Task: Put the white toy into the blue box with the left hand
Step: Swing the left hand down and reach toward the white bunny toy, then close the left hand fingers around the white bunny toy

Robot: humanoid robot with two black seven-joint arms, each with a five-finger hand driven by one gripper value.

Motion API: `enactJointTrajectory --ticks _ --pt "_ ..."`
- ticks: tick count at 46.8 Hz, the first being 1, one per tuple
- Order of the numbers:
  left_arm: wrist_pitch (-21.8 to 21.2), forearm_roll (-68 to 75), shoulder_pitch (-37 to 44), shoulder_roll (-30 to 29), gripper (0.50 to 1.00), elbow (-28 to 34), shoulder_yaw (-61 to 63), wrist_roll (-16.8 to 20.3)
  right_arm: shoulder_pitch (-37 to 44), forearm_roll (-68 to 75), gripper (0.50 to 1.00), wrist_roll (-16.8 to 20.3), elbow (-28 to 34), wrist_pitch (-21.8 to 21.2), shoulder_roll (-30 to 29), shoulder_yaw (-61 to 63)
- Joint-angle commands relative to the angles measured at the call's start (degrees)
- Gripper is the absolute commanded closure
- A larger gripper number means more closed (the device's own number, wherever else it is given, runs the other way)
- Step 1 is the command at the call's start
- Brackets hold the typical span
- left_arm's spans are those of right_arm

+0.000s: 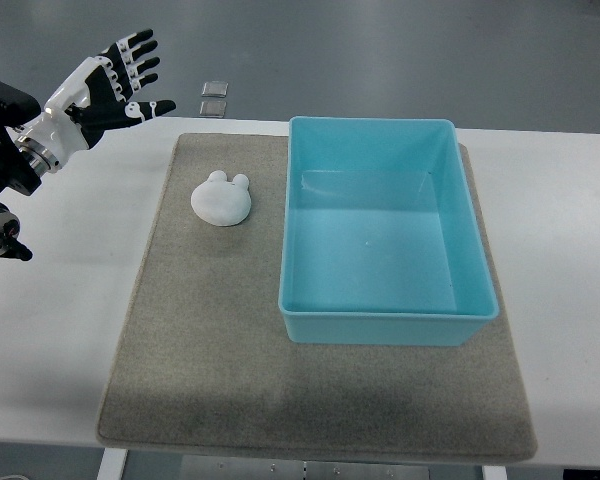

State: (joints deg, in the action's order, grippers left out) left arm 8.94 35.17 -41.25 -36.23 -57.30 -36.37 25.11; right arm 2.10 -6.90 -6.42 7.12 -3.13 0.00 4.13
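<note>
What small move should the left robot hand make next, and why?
Probably swing right and down toward the white toy: the left robot hand hovers open at the table's far left corner, holding nothing, while the toy lies on the grey mat beside the empty blue box.

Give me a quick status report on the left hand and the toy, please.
Left hand open, fingers spread, holding nothing. White toy on grey mat, left of blue box; box empty. Nothing in the way.

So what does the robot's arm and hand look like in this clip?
Only the left hand shows: a black palm, white plates on its back, and segmented black-and-white fingers. A silvery metal wrist ring joins it to a black arm with white covers.
</note>
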Motion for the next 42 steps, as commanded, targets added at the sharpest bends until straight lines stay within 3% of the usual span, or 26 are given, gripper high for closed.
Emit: enactJointTrajectory --ticks 1,13,23,42 --pt "-1.6 5.6 -1.1 -1.1 0.508 -0.1 3.7 -0.8 0.0 0.0 0.564 0.0 0.0 0.0 0.0 0.0" --pt "-9.3 23.2 -4.1 -4.0 0.506 -4.8 10.8 -0.9 0.0 0.0 0.564 0.0 0.0 0.0 0.0 0.0" --pt "-9.7 32.7 -4.4 -4.0 0.508 -8.0 10.9 -1.1 0.0 0.0 0.564 0.0 0.0 0.0 0.0 0.0" --pt "-9.9 44.5 -6.1 -3.9 0.514 -7.2 13.5 -1.9 -0.1 0.0 0.564 0.0 0.0 0.1 0.0 0.0"
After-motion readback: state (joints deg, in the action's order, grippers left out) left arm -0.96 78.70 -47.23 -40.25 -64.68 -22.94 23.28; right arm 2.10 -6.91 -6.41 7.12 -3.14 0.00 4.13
